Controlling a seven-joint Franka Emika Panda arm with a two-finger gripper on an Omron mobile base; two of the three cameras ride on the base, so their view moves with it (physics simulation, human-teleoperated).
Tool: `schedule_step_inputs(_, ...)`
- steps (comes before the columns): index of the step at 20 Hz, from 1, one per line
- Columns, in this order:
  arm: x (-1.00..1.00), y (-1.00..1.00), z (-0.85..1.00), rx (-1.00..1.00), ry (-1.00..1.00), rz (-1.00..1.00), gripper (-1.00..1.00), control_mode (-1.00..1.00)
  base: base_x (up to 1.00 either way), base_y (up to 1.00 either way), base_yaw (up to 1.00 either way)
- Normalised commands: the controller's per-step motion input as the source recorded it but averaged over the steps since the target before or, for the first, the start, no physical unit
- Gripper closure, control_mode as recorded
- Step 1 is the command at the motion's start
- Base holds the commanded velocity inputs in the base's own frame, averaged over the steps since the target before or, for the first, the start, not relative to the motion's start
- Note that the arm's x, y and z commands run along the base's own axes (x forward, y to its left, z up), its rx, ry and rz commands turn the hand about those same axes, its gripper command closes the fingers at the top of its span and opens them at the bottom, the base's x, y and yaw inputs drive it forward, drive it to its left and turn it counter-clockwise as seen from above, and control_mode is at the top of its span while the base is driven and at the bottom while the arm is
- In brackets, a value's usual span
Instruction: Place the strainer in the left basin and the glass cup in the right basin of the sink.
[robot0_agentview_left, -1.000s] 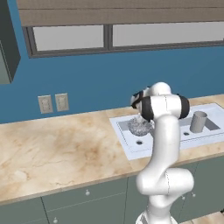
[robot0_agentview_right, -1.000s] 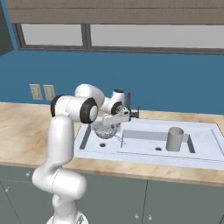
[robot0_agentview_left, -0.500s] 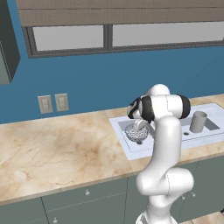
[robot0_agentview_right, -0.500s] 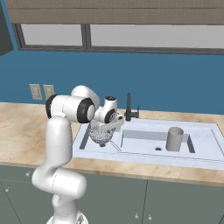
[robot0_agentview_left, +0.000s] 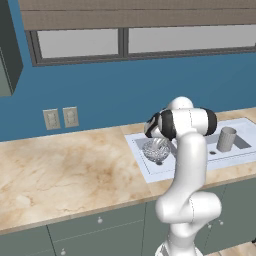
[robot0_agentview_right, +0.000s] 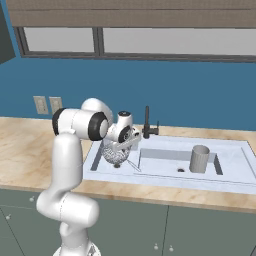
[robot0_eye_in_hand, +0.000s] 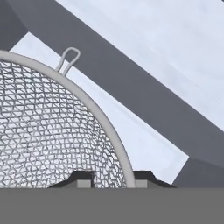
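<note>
While the strainer (robot0_agentview_right: 116, 151) hangs tilted over the left basin (robot0_agentview_right: 102, 160), we have its wire rim running between the two fingertips (robot0_eye_in_hand: 83, 178) in the hand view, so our gripper (robot0_eye_in_hand: 113, 179) looks closed on that rim with only a narrow gap left. The mesh bowl sits low in the narrow recess, though we cannot tell whether its underside touches the basin floor yet. Its thin handle slants down toward the divider between the two recesses in the right base view, and a small wire loop shows at the rim's far side (seen close in the hand view).

Further out, the glass cup (robot0_agentview_right: 199, 159) already stands upright in the right basin (robot0_agentview_right: 165, 161), near the drain, so we judge that half of the job done. The slim black faucet (robot0_agentview_right: 147, 125) rises just behind the divider, close to our wrist. Around it all lies the sink (robot0_agentview_right: 235, 176) with its wide flat rim, set into the marbled bench (robot0_agentview_left: 65, 170).

We judge the step in hand to be setting the strainer down. Next we need a short lowering until the bowl rests, then to open the fingers and lift straight clear, minding the faucet and not dragging the handle across the divider.
</note>
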Motion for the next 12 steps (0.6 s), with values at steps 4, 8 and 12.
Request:
schedule_step_inputs(4,0.0,0.06,0.0,0.0,0.0,0.0,-1.0,-1.0,0.0,0.0,0.0)
schedule_step_inputs(8,0.0,0.0,0.0,0.0,0.0,0.0,-1.0,-1.0,0.0,0.0,0.0)
schedule_step_inputs(12,-0.03,0.04,0.32,0.0,0.0,0.0,-1.0,-1.0,0.0,0.0,0.0)
